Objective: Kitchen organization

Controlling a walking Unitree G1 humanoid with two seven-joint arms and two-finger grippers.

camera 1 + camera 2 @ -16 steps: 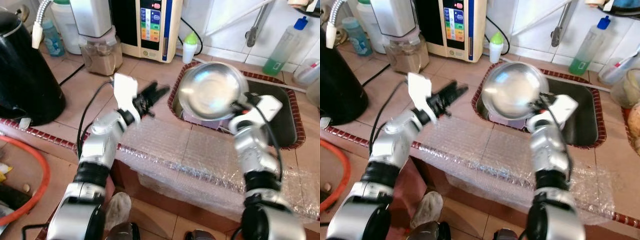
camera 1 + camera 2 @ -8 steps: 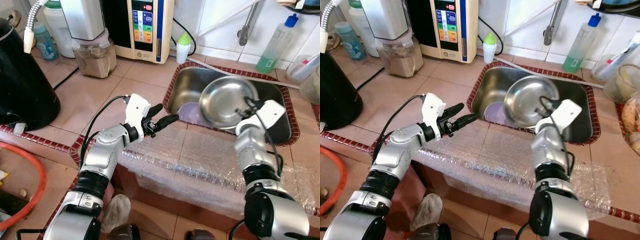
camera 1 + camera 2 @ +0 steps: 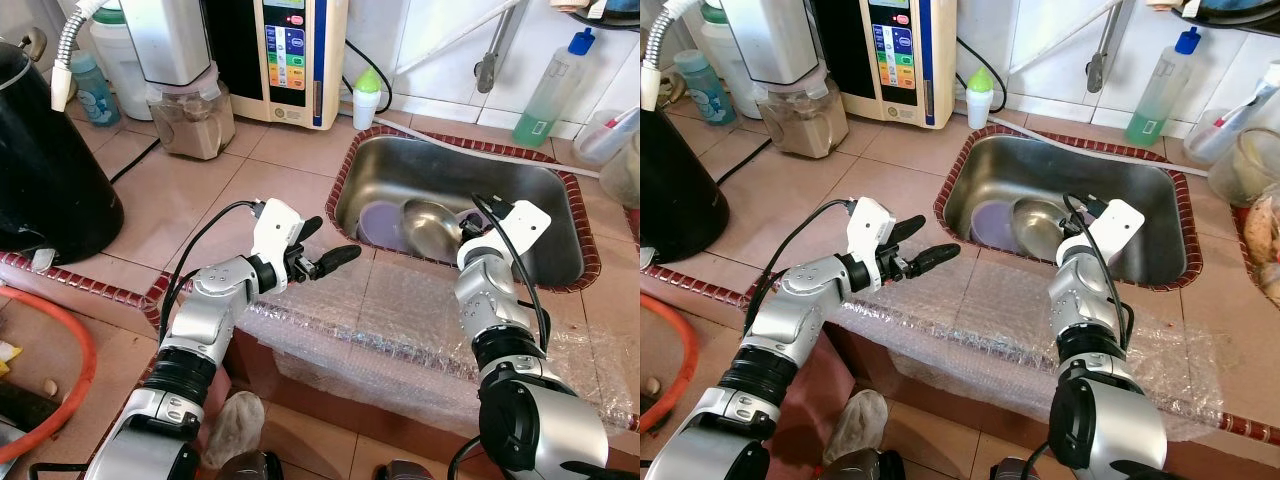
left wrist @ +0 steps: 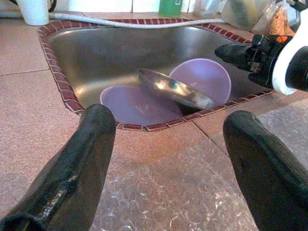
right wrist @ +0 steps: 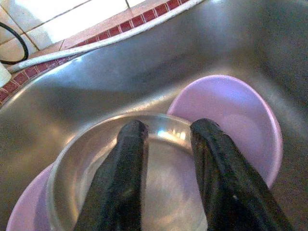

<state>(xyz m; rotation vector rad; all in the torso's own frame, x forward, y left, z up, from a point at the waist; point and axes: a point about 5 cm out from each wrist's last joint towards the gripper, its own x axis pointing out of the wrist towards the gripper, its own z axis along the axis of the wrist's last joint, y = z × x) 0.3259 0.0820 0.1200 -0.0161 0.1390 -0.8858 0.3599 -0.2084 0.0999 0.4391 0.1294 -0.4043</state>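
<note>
Right gripper hovers just above the steel bowl, fingers parted and empty, bowl tilted over purple plates inside the sink, likely for stacking; left gripper hovers spread wide over the counter

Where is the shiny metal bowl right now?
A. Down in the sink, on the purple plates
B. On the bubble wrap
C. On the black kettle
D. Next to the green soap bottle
A. The metal bowl lies down in the sink, resting on the purple plates, with the right gripper just above it.
</note>
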